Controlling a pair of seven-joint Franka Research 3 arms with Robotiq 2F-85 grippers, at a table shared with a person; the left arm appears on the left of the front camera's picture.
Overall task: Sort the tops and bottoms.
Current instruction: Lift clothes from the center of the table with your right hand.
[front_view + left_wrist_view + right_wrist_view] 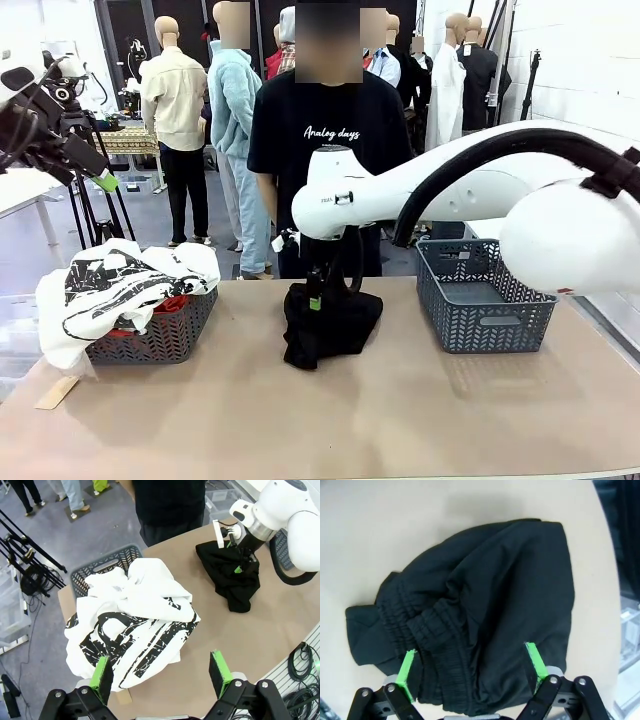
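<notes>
Right gripper [471,667] is hovering wide open over the black bottoms [485,605], gripping nothing; left gripper [162,675] is hanging open above the white top [135,625].

Even indoor light, bright from overhead. Soft shadows fall under both baskets [485,300] and the bottoms [325,325] on the table [330,420]. The front view is sharp. The right wrist view is soft, washed pale near its top; wrist views bend at their edges.
</notes>
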